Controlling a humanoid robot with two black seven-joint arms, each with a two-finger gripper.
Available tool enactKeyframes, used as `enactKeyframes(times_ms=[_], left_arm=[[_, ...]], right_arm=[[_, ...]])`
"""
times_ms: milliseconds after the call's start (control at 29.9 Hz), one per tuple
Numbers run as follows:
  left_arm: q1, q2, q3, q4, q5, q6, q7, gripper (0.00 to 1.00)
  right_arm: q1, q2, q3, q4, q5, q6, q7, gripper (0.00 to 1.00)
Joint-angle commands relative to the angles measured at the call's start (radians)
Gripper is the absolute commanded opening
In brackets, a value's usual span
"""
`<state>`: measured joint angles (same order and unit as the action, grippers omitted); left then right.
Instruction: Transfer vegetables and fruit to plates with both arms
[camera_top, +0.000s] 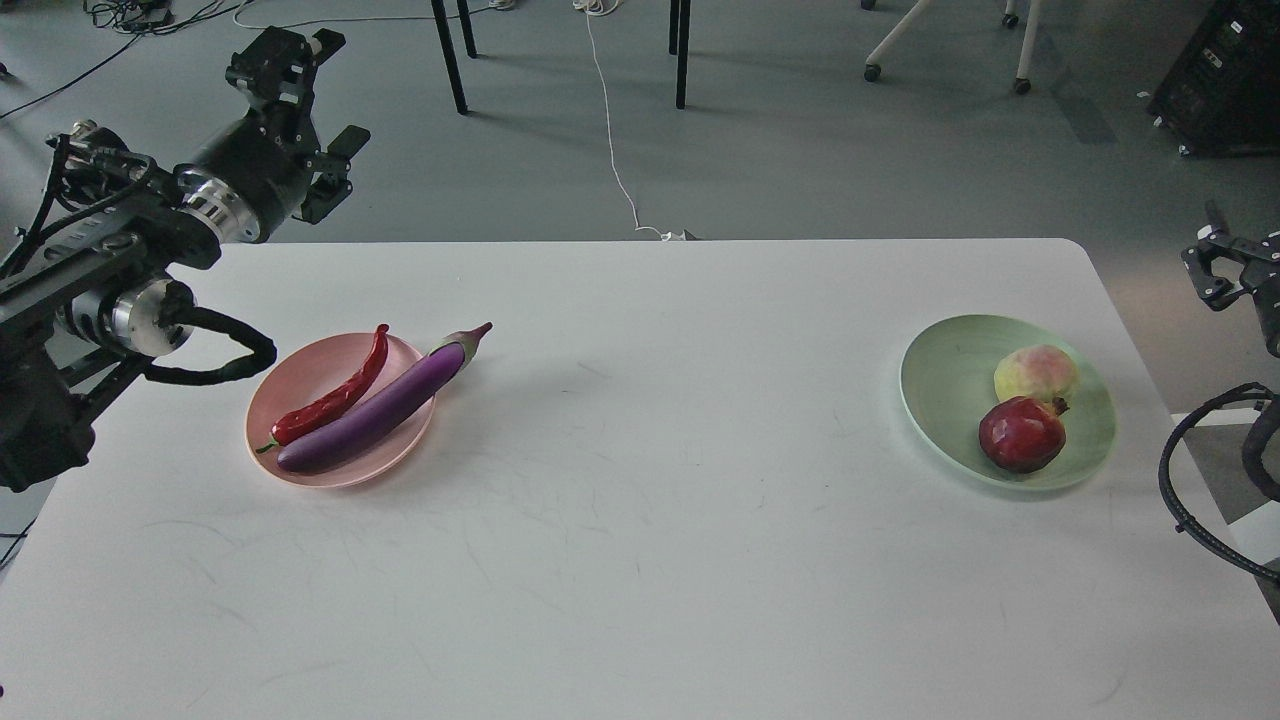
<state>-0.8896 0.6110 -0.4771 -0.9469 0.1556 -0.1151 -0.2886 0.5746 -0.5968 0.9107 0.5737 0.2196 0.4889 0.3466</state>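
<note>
The right arm (1235, 330) is mostly cut off by the picture's right edge; its gripper (1212, 265) shows only as a small dark part, fingers not told apart. The eggplant (385, 405) hides part of the pink plate (300, 375). The pomegranate (1022, 433) covers the pale fruit's (1036, 373) lower edge. The surface (640, 560) runs off the bottom edge.

- Two plates are counted: one pink plate (300, 385) at the left, one green plate (945, 385) at the right.
- Two vegetables are recorded on the pink plate: one eggplant (380, 410) and one chili (335, 400).
- Two fruits are recorded on the green plate: one pomegranate (1020, 435) nearer, one yellow-green fruit (1035, 373) farther.
- One white table (650, 500) is noted.
</note>
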Motion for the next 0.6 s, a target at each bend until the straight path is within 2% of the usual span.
enactKeyframes(times_ms=[0,200,401,568], left_arm=[[0.029,-0.065,-0.072,0.072,-0.119,-0.034,0.002,0.99],[0.08,-0.172,-0.273,0.192,-0.238,-0.104,0.008,0.99],[0.09,-0.227,-0.319,0.28,-0.264,-0.156,0.013,0.99],[0.09,-0.252,-0.325,0.3,-0.291,-0.179,0.013,0.99]], right_arm=[[-0.001,0.009,0.008,0.003,0.003,0.0,-0.001,0.99],[0.01,0.08,0.037,0.0,0.003,0.0,-0.008,0.99],[0.013,0.129,0.039,0.0,0.003,0.0,-0.006,0.99],[0.031,0.126,0.036,0.0,0.001,0.0,-0.009,0.99]])
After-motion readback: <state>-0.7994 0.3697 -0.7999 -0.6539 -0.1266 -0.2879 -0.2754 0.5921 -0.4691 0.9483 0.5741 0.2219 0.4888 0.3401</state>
